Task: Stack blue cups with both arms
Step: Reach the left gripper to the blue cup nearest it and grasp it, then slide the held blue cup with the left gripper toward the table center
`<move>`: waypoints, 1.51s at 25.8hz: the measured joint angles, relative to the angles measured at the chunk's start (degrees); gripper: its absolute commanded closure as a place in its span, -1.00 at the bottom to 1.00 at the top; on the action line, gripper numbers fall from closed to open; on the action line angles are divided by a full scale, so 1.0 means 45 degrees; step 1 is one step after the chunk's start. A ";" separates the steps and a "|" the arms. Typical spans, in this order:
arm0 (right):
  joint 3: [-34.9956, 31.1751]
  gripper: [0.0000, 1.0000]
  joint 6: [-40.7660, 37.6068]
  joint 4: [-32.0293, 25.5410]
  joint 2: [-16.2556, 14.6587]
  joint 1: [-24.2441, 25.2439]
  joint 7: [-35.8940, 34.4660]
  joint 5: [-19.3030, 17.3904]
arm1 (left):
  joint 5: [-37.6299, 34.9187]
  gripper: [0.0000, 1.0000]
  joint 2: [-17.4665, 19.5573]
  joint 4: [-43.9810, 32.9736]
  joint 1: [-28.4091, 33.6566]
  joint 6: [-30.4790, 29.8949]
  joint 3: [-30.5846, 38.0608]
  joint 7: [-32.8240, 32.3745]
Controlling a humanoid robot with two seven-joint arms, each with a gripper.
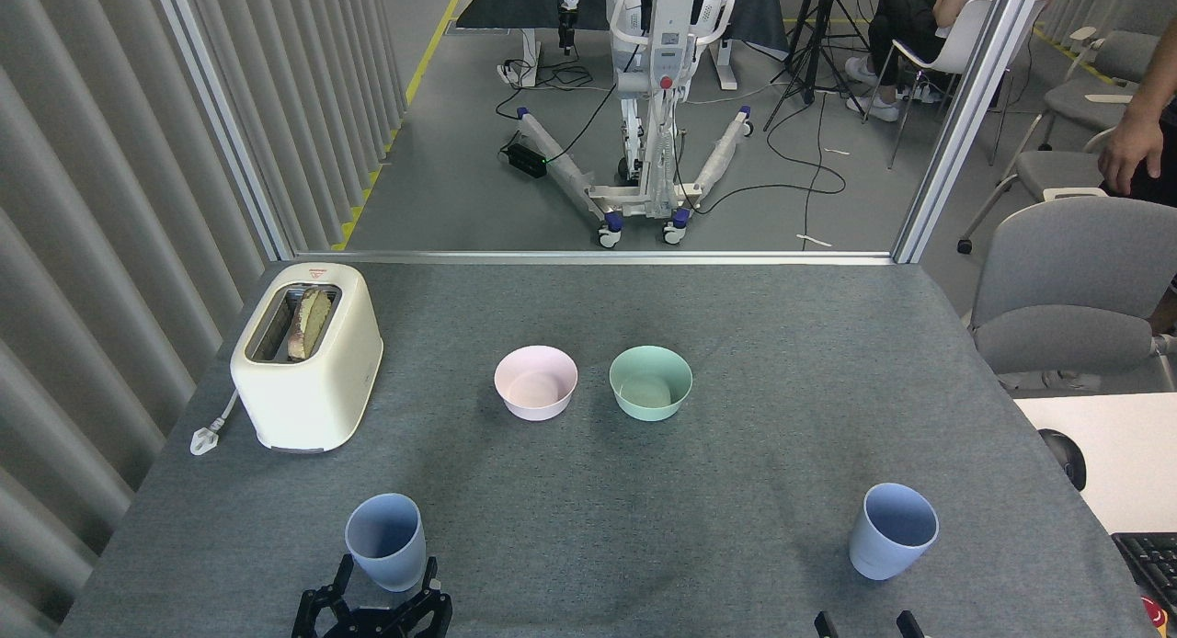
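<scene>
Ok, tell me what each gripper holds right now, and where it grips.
Nothing is held. The left gripper is open, fingers flanking the base of the left blue cup. Only the right gripper fingertips show, apart from the right blue cup.

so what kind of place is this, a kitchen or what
Probably a robotics lab, not a kitchen: another robot on a wheeled stand beyond the table, loose cables across the floor, and a tripod.

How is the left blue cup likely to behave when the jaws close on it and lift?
The left blue cup looks like empty matte plastic, so probably light and not slippery. Taller than wide and tapering to a narrow base, it may tip if nudged.
</scene>
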 measured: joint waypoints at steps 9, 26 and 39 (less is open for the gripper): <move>0.0010 -1.00 0.0000 0.0052 0.0041 0.0000 -0.0025 -0.0005 | 0.0094 -0.91 0.0016 0.0477 -0.0395 0.0064 0.0023 0.0000; 0.0036 -1.00 0.0000 0.0226 0.0076 0.0010 -0.0047 0.0002 | 0.0109 0.04 0.0044 -0.0984 0.0081 -0.0078 -0.0020 0.0092; 0.0042 -1.00 -0.0009 0.0351 0.0117 -0.0083 -0.0065 0.0023 | -0.0155 0.08 -0.0208 -0.0733 -0.0284 -0.1633 -0.3037 0.0190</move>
